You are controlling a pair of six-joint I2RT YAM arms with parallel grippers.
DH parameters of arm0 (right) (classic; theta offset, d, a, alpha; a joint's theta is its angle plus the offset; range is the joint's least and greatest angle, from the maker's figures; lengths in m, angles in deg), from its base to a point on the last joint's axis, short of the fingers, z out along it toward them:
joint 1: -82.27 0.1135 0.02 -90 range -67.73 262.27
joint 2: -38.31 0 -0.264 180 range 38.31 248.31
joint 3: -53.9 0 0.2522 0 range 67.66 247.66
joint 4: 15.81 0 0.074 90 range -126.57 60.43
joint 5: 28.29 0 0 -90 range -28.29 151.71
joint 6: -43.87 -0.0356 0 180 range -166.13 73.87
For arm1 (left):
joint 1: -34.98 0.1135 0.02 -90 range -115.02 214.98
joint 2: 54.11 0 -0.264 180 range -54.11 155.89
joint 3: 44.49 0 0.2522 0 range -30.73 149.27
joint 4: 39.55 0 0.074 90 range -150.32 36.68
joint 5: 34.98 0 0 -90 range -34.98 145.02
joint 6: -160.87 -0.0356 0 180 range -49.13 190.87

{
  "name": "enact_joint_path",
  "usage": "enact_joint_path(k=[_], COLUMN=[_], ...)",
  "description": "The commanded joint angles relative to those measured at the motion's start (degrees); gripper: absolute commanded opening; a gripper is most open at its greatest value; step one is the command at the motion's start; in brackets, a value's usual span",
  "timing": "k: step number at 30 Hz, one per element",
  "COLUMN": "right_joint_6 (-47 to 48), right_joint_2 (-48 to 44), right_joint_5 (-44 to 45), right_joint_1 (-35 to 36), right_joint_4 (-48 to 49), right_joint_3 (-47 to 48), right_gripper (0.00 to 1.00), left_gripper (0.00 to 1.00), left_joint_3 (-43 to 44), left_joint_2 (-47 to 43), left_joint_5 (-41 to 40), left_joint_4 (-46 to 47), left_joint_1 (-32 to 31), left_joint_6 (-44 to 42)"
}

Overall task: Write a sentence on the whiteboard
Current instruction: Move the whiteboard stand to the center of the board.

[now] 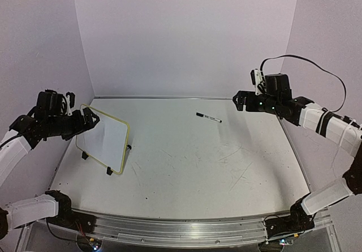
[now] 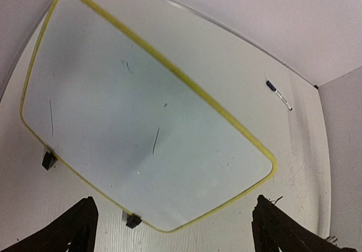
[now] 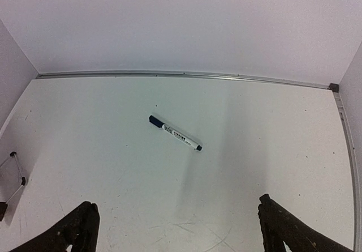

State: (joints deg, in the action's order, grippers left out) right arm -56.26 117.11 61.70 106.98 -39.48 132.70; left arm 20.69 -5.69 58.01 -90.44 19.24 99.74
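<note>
Opening state of the writing task. The whiteboard (image 1: 104, 141), framed in pale yellow-green, stands propped at a tilt on two black clip feet (image 1: 109, 171) near the left edge of the table (image 1: 186, 167), about midway between its near and far edges. The left wrist view shows a few short stray strokes and specks on the whiteboard's face, and no legible sentence. A marker pen (image 1: 208, 117), white-barrelled with a dark end, lies flat on the table toward the far edge, right of centre and well apart from the whiteboard. The left gripper (image 1: 86, 118) hangs above the whiteboard's upper edge, jaws spread wide with nothing between them. The right gripper (image 1: 240, 100) hovers near the right end of the far edge, aimed at the marker pen, jaws equally wide and empty. Judged progress: nothing is written. The marker pen is not yet picked up, any cap would have to come off, and the whole sentence remains to be written.
</note>
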Motion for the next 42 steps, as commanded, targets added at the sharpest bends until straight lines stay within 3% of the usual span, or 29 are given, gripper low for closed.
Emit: enact_joint_path(k=[1,7,13,21,30,42], right_joint_6=[-0.68,-1.88,-1.97,-1.91,-2.06,-2.78], right_joint_2=[-0.06,-1.23,-2.09,-3.48,-3.14,-1.82], right_joint_5=[-3.46,-5.23,-6.59,-6.65,-6.69,-7.13], right_joint_1=[0.34,0.59,0.70,0.86,0.81,0.94], right_joint_4=[3.58,5.48,5.53,6.23,7.28,7.67], right_joint_3=[0.15,-2.24,-2.66,-4.94,-6.15,-6.60], right_gripper=[0.98,0.98,0.98,0.98,0.98,0.98], left_gripper=[0.94,0.73,0.59,0.60,0.65,0.66], left_joint_3=[-0.20,-10.23,-17.04,-25.38,-24.14,-12.56], left_joint_2=[-1.14,-1.80,9.93,17.28,23.49,39.46], left_joint_5=[6.12,5.53,-1.65,-4.69,-9.79,-12.03], left_joint_4=[-12.43,-12.84,-5.75,14.03,19.92,28.77], left_joint_1=[-0.04,-0.03,-2.64,-5.70,-11.44,-27.31], left_joint_6=[10.36,21.30,27.08,29.95,28.94,28.56])
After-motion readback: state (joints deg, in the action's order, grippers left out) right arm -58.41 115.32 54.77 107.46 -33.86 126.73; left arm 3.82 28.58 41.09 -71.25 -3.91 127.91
